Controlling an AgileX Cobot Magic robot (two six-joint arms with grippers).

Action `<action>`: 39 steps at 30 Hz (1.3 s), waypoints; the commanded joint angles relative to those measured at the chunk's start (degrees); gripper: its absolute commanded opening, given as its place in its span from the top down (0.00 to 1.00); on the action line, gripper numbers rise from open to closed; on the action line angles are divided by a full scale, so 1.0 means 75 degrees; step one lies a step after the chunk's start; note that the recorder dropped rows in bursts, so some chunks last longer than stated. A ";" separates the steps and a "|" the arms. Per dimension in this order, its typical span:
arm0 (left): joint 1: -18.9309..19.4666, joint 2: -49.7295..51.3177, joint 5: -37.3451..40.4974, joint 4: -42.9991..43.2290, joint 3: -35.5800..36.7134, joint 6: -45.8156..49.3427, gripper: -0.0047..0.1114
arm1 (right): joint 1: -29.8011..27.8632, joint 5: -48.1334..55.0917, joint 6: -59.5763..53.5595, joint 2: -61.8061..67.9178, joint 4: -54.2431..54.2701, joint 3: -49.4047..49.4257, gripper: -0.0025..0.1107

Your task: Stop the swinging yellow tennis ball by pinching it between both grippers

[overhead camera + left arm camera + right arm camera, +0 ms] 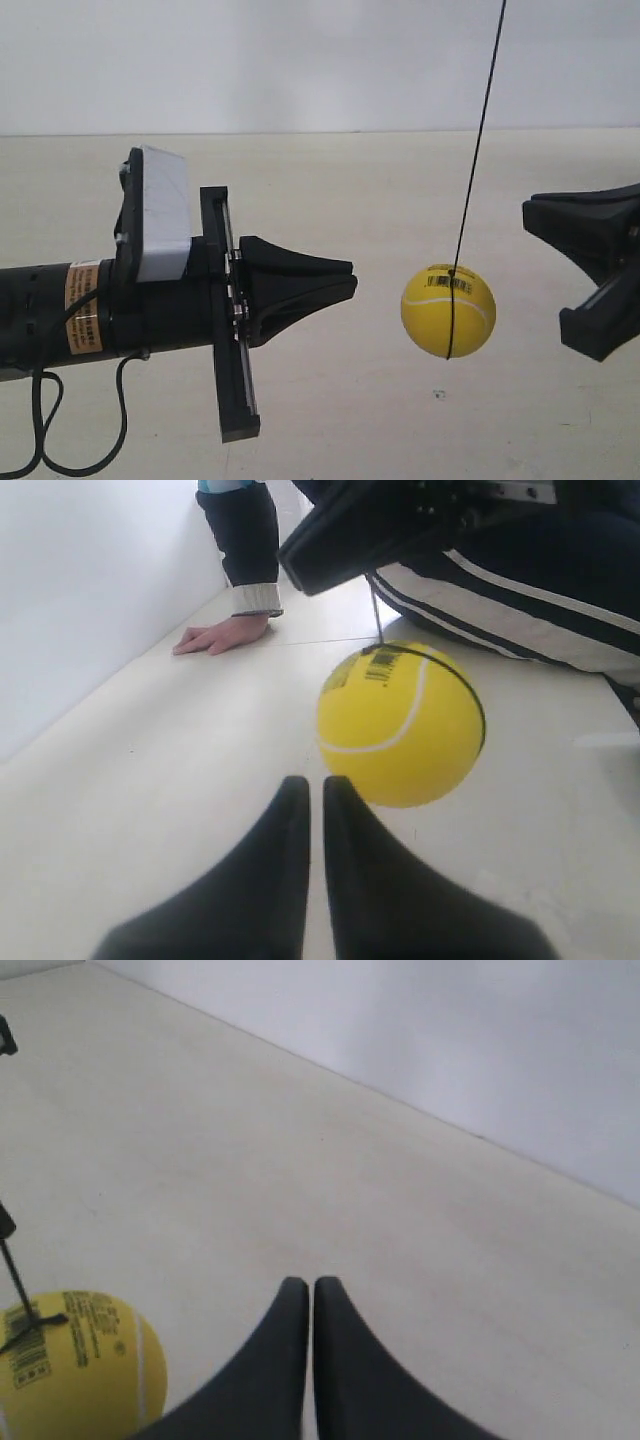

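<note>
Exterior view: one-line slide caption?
Yellow tennis ball on a black string hangs between the hand at the view's left and the hand at its right, touching neither.

The yellow tennis ball [430, 312] bears a white seam [385, 742] and a black barcode [450, 283].

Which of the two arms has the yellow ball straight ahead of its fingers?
The left gripper: its own camera shows the yellow tennis ball just beyond its fingers. The right gripper has it off to one side, partly out of view.
</note>
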 commanded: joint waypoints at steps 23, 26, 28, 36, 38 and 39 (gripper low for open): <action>-0.0038 -0.3350 0.2778 -0.3679 0.1071 0.0313 0.92 | 0.0022 0.0050 -0.1980 -0.2378 0.2017 0.0838 0.98; -0.0038 -0.4353 0.3608 -0.4100 0.1271 0.0396 0.92 | 0.0022 0.0050 -0.2105 -0.2751 0.2164 0.0918 0.98; -0.0038 -0.5039 0.4057 -0.4348 0.1415 0.0396 0.92 | 0.0022 0.0034 -0.2105 -0.2956 0.2164 0.0965 0.98; -0.0038 -0.7463 0.4599 -0.4784 0.1877 0.0343 0.92 | 0.0022 0.0019 -0.2077 -0.3266 0.2164 0.0965 0.98; -0.0038 -0.8051 0.4615 -0.4784 0.1959 0.0036 0.92 | 0.0022 0.0019 -0.2077 -0.3266 0.2164 0.0965 0.98; -0.0038 -0.8332 0.4615 -0.4784 0.1996 -0.0138 0.92 | 0.0022 0.0018 -0.2107 -0.3266 0.2164 0.0965 0.98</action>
